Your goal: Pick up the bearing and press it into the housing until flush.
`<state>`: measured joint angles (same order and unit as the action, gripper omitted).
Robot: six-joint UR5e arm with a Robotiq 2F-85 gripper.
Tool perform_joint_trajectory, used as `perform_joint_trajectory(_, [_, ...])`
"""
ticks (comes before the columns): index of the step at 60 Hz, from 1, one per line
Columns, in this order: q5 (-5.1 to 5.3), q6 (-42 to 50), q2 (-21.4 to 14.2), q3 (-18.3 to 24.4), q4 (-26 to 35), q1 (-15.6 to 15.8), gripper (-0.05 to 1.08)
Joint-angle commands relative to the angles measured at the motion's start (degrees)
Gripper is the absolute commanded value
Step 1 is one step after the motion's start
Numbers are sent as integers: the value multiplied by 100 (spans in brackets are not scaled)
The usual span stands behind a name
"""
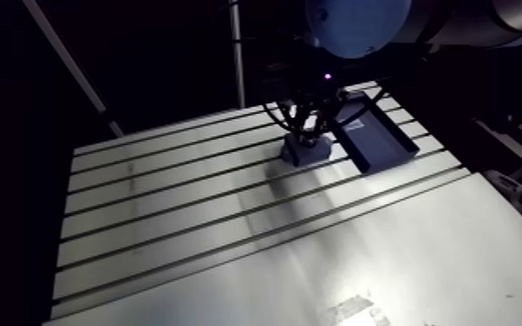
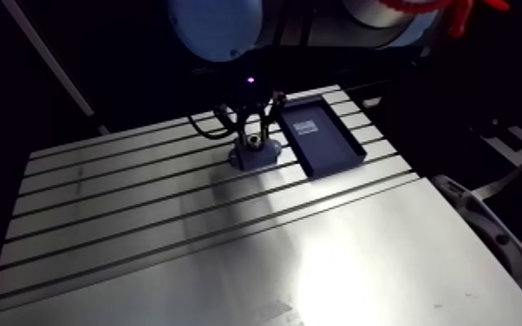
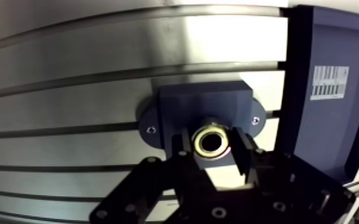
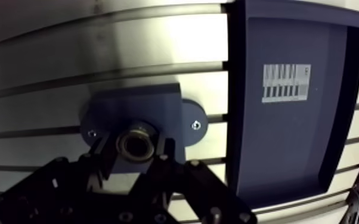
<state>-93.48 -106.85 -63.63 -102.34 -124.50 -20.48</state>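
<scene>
A dark blue tray with a barcode label lies just beside the housing, near the table's far right corner. The brass-ringed bearing sits at the housing's bore. The gripper fingers are clamped on either side of it.

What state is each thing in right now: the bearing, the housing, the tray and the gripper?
bearing: held in the gripper, at the housing's bore; flush or not, cannot tell.
housing: standing on the table, beside the tray but apart from it.
tray: lying flat on the table, empty but for a barcode label.
gripper: shut on the bearing.
</scene>
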Motion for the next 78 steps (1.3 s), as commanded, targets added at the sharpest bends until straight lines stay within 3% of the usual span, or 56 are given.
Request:
perform_joint_trajectory(1, [1,0,39,0,0,-18,69])
perform_joint_trajectory(78, [1,-69,49,-10,0,-18,69])
